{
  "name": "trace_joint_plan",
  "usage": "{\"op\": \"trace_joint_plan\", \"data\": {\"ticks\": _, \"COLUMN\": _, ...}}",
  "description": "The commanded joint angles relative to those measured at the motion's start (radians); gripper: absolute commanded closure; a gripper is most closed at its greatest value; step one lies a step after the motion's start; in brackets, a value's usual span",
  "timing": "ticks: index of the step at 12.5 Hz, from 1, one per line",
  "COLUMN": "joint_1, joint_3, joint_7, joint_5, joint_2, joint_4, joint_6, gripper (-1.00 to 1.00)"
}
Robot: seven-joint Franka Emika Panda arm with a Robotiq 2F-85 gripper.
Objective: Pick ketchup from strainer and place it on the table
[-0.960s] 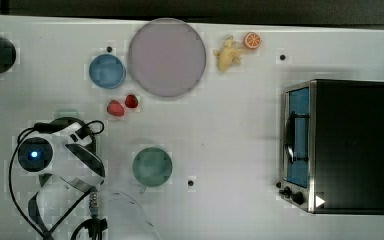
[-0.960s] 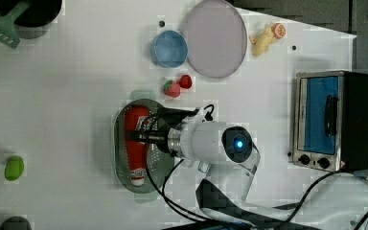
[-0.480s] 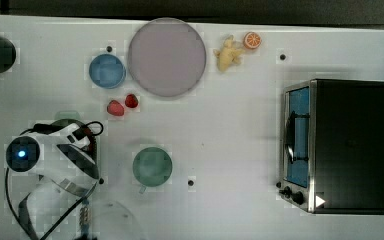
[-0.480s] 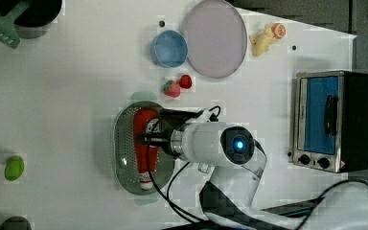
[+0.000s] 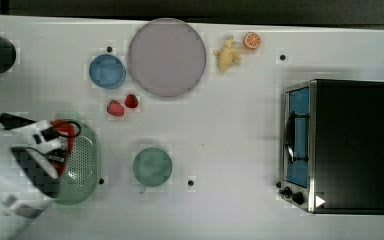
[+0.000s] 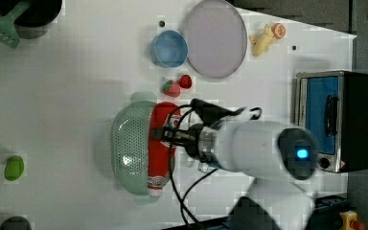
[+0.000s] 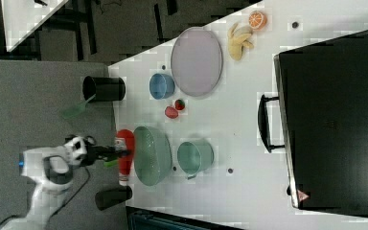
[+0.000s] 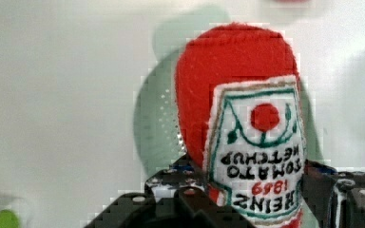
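The ketchup (image 6: pixel 161 143) is a red bottle with a white label, and my gripper (image 6: pixel 165 135) is shut across its middle. In the left view it hangs over the right rim of the pale green strainer (image 6: pixel 130 149). In the right view the ketchup (image 7: pixel 124 155) shows just off the left side of the strainer (image 7: pixel 152 155), raised clear of it. From the wrist, the ketchup (image 8: pixel 247 118) stands between the black fingers (image 8: pixel 185 197) with the strainer (image 8: pixel 164 128) below. In the top view the arm covers most of the ketchup (image 5: pixel 64 129) beside the strainer (image 5: pixel 80 165) on the white table (image 5: pixel 230 125).
A green cup (image 5: pixel 152 166) stands just to the top view's right of the strainer. Two strawberries (image 5: pixel 122 106), a blue bowl (image 5: pixel 107 71) and a grey plate (image 5: pixel 166 56) lie further back. A toaster oven (image 5: pixel 340 145) fills the top view's right.
The arm has risen. The ketchup has come up out of the strainer's bowl, still in the grip.
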Motion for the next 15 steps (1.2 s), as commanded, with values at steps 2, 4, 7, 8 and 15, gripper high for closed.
{"op": "trace_joint_plan", "data": {"ticks": 2, "joint_1": -0.088, "joint_3": -0.05, "joint_7": -0.11, "joint_5": 0.071, "joint_2": -0.031, "joint_4": 0.199, "joint_6": -0.248, "gripper": -0.16}}
{"op": "trace_joint_plan", "data": {"ticks": 4, "joint_1": -0.124, "joint_3": -0.105, "joint_7": -0.218, "joint_5": 0.071, "joint_2": -0.031, "joint_4": 0.271, "joint_6": -0.338, "gripper": -0.16}}
{"op": "trace_joint_plan", "data": {"ticks": 7, "joint_1": -0.172, "joint_3": -0.211, "joint_7": -0.461, "joint_5": 0.065, "joint_2": -0.031, "joint_4": 0.3, "joint_6": -0.357, "gripper": -0.16}}
{"op": "trace_joint_plan", "data": {"ticks": 8, "joint_1": -0.184, "joint_3": -0.252, "joint_7": -0.551, "joint_5": 0.06, "joint_2": -0.031, "joint_4": 0.299, "joint_6": -0.355, "gripper": -0.16}}
{"op": "trace_joint_plan", "data": {"ticks": 15, "joint_1": -0.208, "joint_3": -0.52, "joint_7": -0.807, "joint_5": 0.06, "joint_2": -0.031, "joint_4": 0.205, "joint_6": -0.197, "gripper": -0.16}}
